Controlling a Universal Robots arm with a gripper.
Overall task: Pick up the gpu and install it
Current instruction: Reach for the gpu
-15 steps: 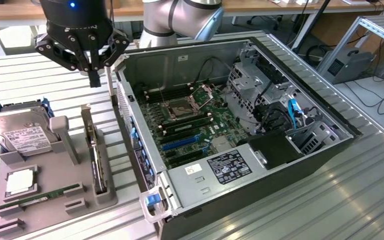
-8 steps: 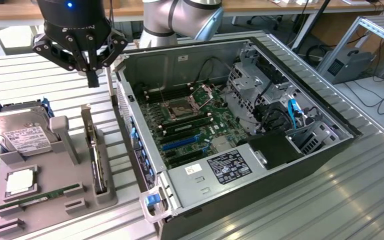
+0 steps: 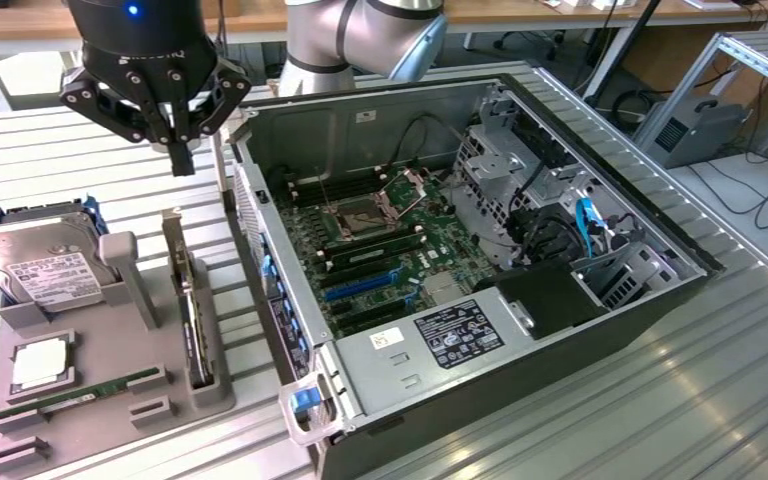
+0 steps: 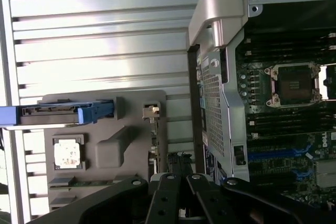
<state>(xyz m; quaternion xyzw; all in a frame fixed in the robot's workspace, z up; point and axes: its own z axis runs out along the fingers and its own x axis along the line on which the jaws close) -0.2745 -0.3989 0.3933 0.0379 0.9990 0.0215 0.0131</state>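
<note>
closed, empty pincer above the upright gpu

Robotics laboratory. An open computer case lies on a slatted metal workbench beside a robot arm. Wooden desks and a metal frame stand behind.

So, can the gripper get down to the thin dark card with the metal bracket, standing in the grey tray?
Probably yes: the shut black gripper hangs above the grey tray, and nothing covers the upright gpu.
</note>
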